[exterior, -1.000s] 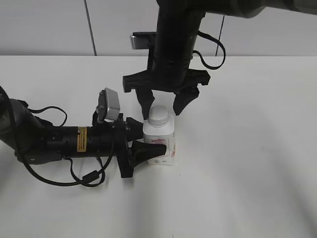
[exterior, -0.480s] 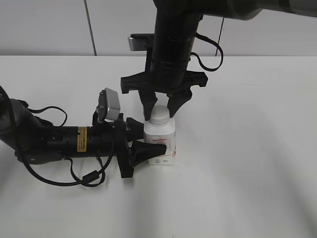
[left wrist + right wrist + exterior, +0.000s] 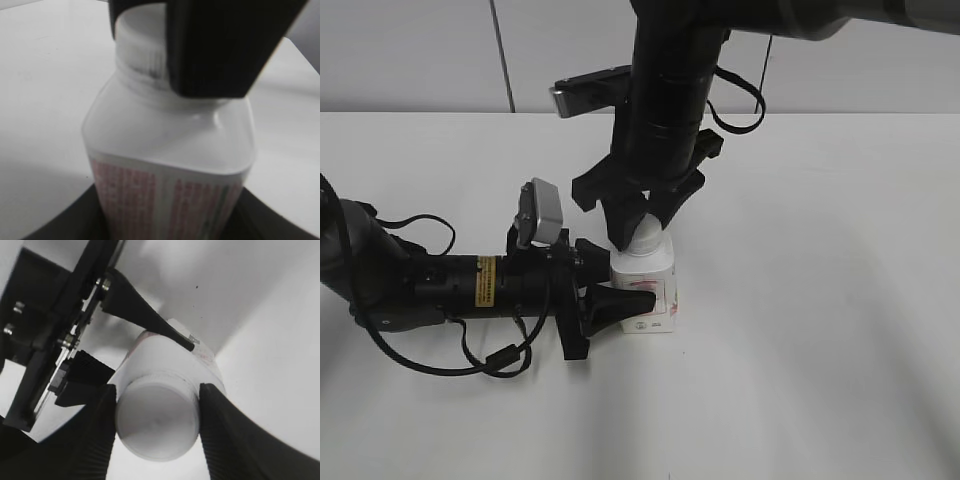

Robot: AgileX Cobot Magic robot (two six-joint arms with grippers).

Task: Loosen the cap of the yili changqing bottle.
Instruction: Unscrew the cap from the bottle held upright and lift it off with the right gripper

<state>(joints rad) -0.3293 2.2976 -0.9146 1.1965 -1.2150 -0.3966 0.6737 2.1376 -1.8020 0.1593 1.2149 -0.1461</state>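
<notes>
The yili changqing bottle point(image 3: 655, 292) stands upright on the white table point(image 3: 820, 330), white with a pink-red label. My left gripper point(image 3: 620, 280) reaches in level from the left and is shut on the bottle's body point(image 3: 170, 150), one finger on each side. The white ribbed cap point(image 3: 646, 238) sits on the neck. My right gripper point(image 3: 642, 236) comes down from above and is shut on the cap point(image 3: 157, 422), its ribbed pads point(image 3: 95, 440) pressed against both sides of the rim. In the left wrist view a right finger point(image 3: 220, 50) covers part of the cap point(image 3: 137, 35).
The left arm's body point(image 3: 430, 285) and its cables point(image 3: 490, 360) lie along the table at the left. The right arm's column point(image 3: 665, 90) rises above the bottle. A pale wall point(image 3: 420, 50) bounds the table at the back.
The right gripper came down over the cap and closed on it, then its wrist turned about the bottle's axis. The left gripper kept its hold on the body.
</notes>
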